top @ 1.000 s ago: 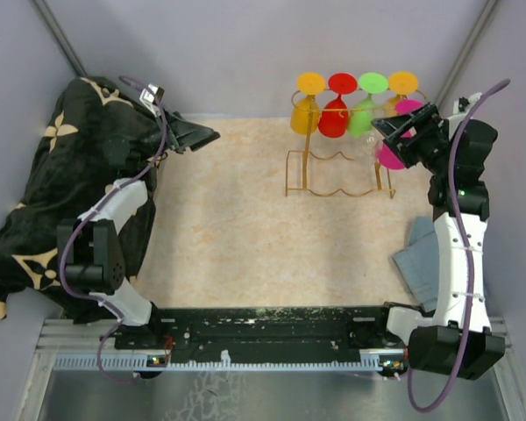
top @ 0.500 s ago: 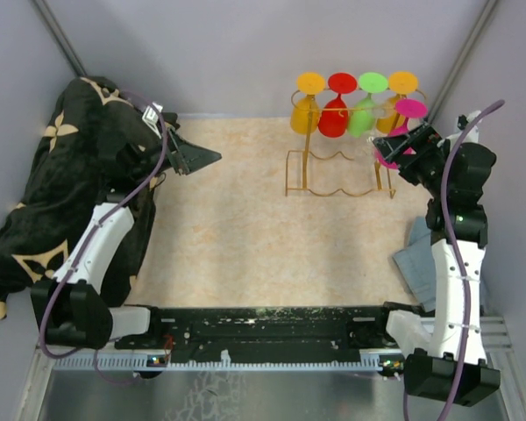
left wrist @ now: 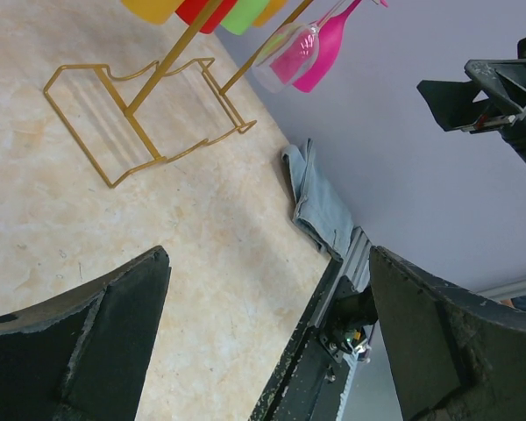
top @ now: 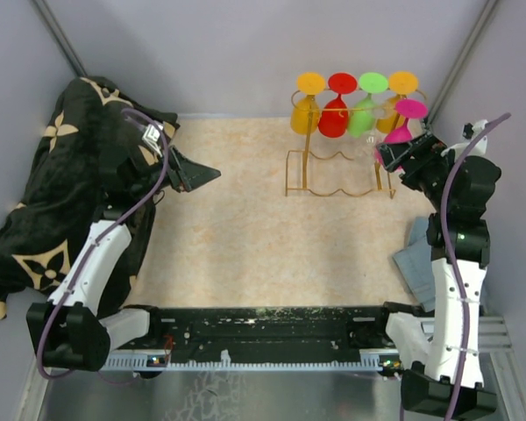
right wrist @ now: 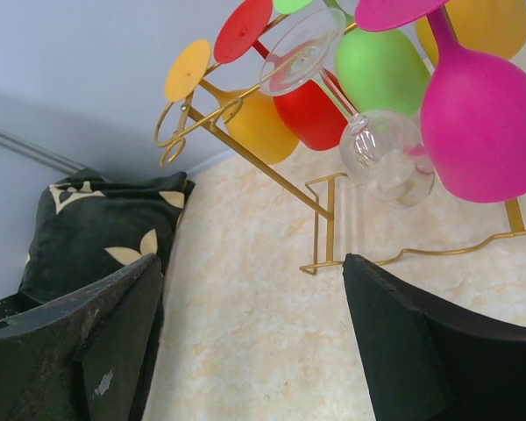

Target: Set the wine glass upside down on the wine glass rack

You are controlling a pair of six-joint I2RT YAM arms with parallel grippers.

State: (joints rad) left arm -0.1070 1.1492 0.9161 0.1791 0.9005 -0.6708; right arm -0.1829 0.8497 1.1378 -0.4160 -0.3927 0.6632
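The pink wine glass (right wrist: 482,123) is hanging upside down at the right end of the rack (top: 308,162), probably light, slick and brittle, best pinched gently at the stem, while the right gripper (right wrist: 254,298) beside it and the distant left gripper (left wrist: 267,289) are both gaping empty.

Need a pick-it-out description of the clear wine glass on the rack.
Find the gold wire wine glass rack on the far right of the table, hung with upside-down glasses. At its right end, beside the magenta glass, hangs the clear wine glass: the only see-through one among opaque orange, red, green and magenta.
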